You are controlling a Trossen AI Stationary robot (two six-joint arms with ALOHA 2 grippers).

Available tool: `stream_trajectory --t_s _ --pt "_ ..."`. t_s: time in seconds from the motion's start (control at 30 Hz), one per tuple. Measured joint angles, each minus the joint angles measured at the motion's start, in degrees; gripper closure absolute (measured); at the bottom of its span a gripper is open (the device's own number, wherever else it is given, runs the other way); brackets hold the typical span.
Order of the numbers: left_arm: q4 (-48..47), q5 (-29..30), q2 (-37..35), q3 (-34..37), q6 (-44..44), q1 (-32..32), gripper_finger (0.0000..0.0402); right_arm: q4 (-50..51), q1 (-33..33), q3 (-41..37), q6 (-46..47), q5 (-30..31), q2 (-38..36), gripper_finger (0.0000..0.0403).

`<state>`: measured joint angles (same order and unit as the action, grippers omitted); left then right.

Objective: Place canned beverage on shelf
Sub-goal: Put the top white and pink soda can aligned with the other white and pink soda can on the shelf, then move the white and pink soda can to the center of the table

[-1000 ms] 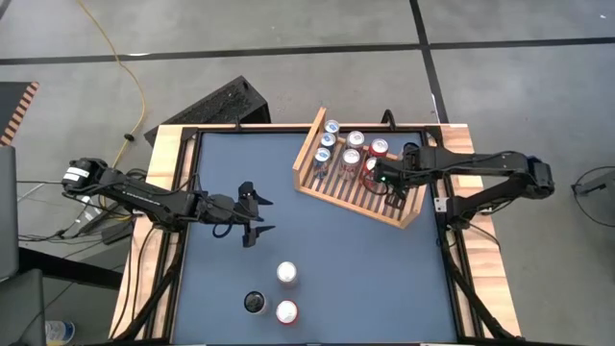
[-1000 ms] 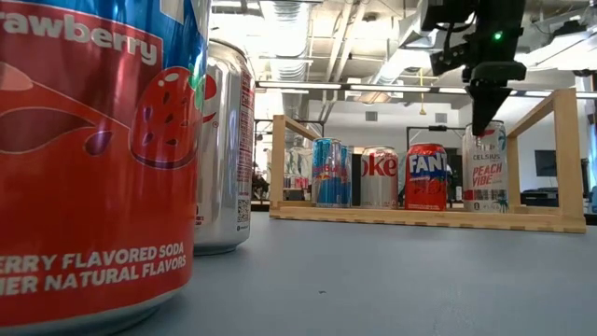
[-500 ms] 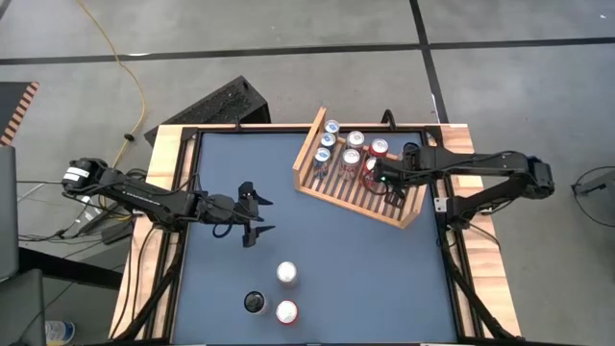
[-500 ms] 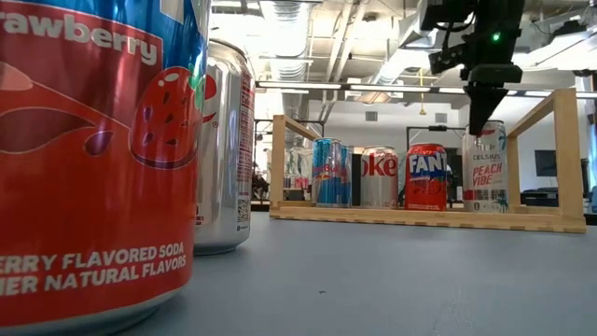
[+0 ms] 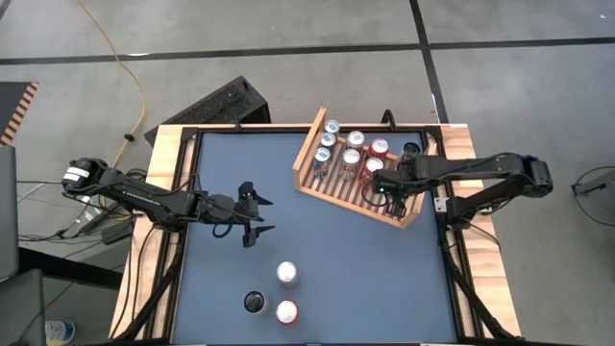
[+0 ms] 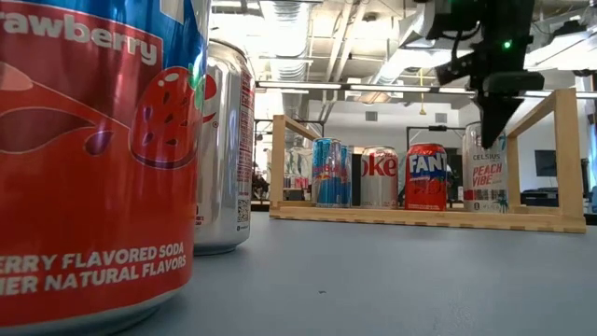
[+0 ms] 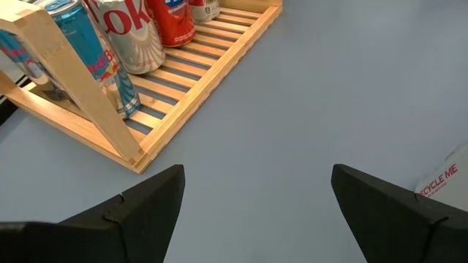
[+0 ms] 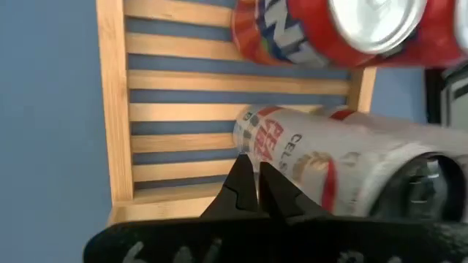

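Right gripper (image 5: 384, 188) pinched closed and empty above the shelf (image 5: 332, 193), white can (image 6: 483, 168) standing just beside, left gripper (image 5: 255, 214) spread wide at nine o'clock.

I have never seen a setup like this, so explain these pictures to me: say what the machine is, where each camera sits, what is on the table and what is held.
Two dark jointed robot arms work at a dark blue table. One camera looks straight down, one sits at table height, and one rides on each wrist.

The light wooden slatted shelf holds several upright cans, among them a white Celsius can and a red Fanta can. Three more cans stand loose near the table's front edge: a red strawberry soda can, a plain silver can and a dark-topped can.

The right pincer is over the shelf beside the white Celsius can, fingers shut, holding nothing. The left pincer hangs open over bare table, also holding nothing.
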<state>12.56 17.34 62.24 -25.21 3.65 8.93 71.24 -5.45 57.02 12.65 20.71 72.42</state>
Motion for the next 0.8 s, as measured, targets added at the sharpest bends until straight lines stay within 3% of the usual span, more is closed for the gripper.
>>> stream_trajectory --t_s 0.53,0.8 --pt "0.69 -0.23 0.0 0.0 0.21 0.0 0.0068 -0.1 -0.21 -0.96 1.3 1.82 -0.09 0.0403" --pt "0.35 -9.0 -0.42 -3.54 -0.34 -0.02 0.0068 -0.13 6.99 6.69 4.79 -0.22 -0.11 0.0403"
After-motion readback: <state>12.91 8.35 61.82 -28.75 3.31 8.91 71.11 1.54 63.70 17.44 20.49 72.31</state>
